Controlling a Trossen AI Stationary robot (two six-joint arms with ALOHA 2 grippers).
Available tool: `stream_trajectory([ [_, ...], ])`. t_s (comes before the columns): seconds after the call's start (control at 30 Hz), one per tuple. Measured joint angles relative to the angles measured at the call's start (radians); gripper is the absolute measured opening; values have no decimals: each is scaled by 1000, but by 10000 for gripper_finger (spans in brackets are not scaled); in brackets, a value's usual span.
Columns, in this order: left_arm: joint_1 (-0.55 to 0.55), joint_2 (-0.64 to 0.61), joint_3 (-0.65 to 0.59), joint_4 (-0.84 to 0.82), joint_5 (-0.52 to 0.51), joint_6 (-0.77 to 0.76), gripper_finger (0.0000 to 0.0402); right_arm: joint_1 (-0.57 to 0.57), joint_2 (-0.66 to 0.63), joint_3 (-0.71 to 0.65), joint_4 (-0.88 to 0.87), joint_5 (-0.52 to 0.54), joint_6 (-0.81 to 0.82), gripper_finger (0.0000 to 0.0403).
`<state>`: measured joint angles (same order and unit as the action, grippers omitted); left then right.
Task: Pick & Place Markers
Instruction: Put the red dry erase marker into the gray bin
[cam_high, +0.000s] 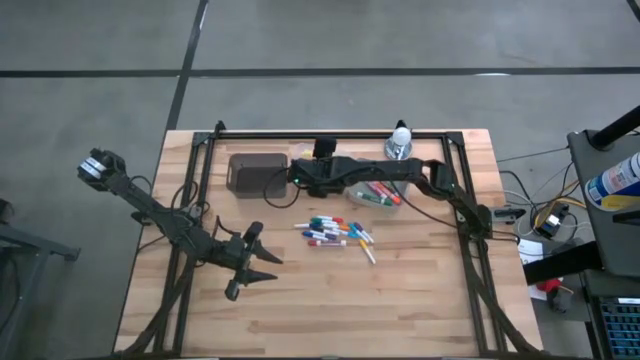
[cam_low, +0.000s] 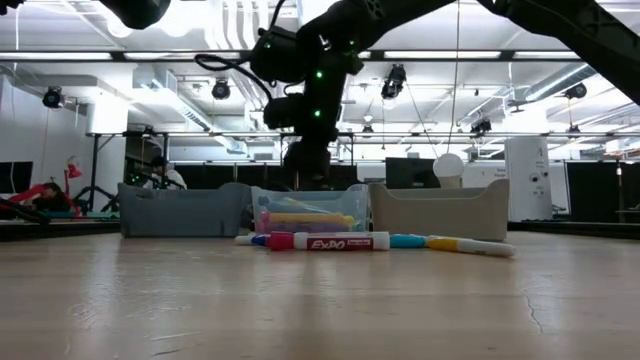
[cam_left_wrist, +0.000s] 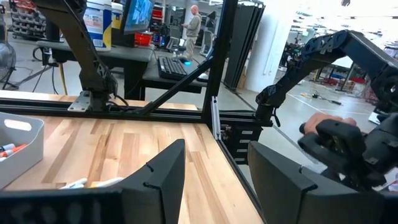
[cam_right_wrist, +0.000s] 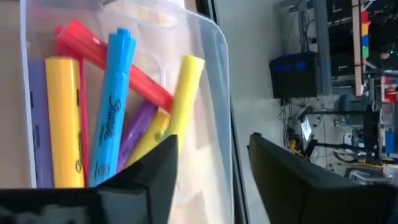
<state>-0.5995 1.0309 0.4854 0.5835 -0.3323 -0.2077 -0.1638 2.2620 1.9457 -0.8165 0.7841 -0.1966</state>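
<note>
Red "EXPO" lettering I read on a white-bodied marker (cam_low: 340, 243) lying mid-table, "Sharpie" on a blue highlighter (cam_right_wrist: 112, 106) inside the clear plastic bin (cam_right_wrist: 211, 81), my right gripper (cam_high: 300, 178) reaching toward nine o'clock above that bin, fingers wide, holding nothing, left gripper (cam_high: 262, 264) parked at seven o'clock, jaws spread.

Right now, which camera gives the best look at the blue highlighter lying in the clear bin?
The right wrist view: the blue highlighter fills the frame among yellow and pink ones. The low view shows only coloured shapes through the clear bin; overhead, the arm covers that bin; the left wrist view misses it.
</note>
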Motion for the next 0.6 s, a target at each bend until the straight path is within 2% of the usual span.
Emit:
stream_trajectory([
  [0.17,0,0,0,0,1,0,170,14,-12,49,-183,-14,77,214],
  [0.47,0,0,0,0,1,-1,170,127,-95,32,-317,-47,123,192],
  [0.6,-2,0,0,0,2,-2,170,195,-136,32,-383,-153,171,182],
])
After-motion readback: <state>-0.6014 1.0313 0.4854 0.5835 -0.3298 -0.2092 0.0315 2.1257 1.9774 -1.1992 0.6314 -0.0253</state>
